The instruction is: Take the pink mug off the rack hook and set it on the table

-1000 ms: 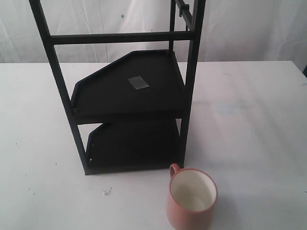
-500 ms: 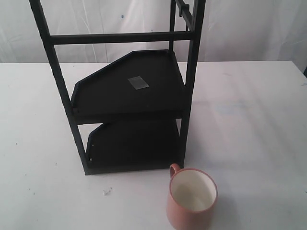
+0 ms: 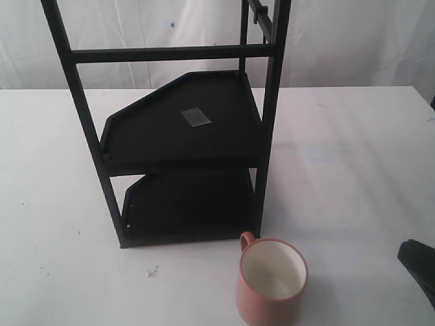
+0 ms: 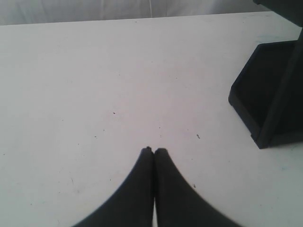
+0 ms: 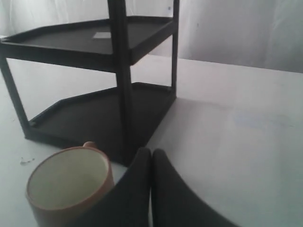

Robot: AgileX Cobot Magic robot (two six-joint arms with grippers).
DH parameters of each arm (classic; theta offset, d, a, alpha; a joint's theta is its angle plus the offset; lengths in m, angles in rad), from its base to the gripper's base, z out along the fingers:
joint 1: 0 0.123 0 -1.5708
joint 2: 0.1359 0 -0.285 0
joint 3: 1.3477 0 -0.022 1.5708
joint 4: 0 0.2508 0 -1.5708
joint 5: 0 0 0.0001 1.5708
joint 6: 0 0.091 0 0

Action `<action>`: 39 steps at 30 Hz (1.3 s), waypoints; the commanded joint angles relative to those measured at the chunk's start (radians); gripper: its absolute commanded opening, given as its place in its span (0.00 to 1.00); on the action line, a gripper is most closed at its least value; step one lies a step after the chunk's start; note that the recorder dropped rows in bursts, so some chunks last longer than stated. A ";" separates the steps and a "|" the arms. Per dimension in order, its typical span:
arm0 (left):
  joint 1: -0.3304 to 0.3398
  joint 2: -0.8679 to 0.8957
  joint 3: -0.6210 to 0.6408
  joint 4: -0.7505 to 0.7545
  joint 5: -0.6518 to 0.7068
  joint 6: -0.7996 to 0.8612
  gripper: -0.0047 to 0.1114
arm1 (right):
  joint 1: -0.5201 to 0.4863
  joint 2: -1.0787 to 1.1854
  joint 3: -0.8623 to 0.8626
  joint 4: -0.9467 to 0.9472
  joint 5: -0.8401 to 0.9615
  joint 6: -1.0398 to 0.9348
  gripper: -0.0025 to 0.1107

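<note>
The pink mug [image 3: 272, 282] stands upright on the white table [image 3: 353, 176], just in front of the right front post of the black rack [image 3: 183, 129], handle toward the rack. The rack hook [image 3: 260, 15] at the top of the post is bare. My right gripper [image 3: 408, 252] shows at the lower right edge, to the right of the mug and apart from it. In the right wrist view it [image 5: 151, 151] is shut and empty, with the mug [image 5: 66, 187] beside it. My left gripper [image 4: 154, 150] is shut and empty over bare table, with the rack's lower tray [image 4: 265, 94] off to one side.
The rack's upper tray bears a small grey tape square [image 3: 196, 117]. A small white scrap [image 3: 152, 272] lies on the table left of the mug. A white curtain [image 3: 353, 41] hangs behind the table.
The tip of my right gripper has come into the exterior view at the lower right edge. The mug and rack have not moved.
</note>
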 commanded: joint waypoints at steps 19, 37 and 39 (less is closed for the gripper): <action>0.002 -0.005 0.003 0.000 -0.004 -0.003 0.04 | -0.137 -0.134 0.015 -0.056 0.142 -0.060 0.02; 0.002 -0.005 0.003 0.000 -0.004 -0.003 0.04 | -0.137 -0.134 0.015 -0.056 0.142 -0.060 0.02; 0.002 -0.005 0.003 0.000 -0.004 -0.003 0.04 | -0.137 -0.134 0.015 -0.056 0.142 -0.060 0.02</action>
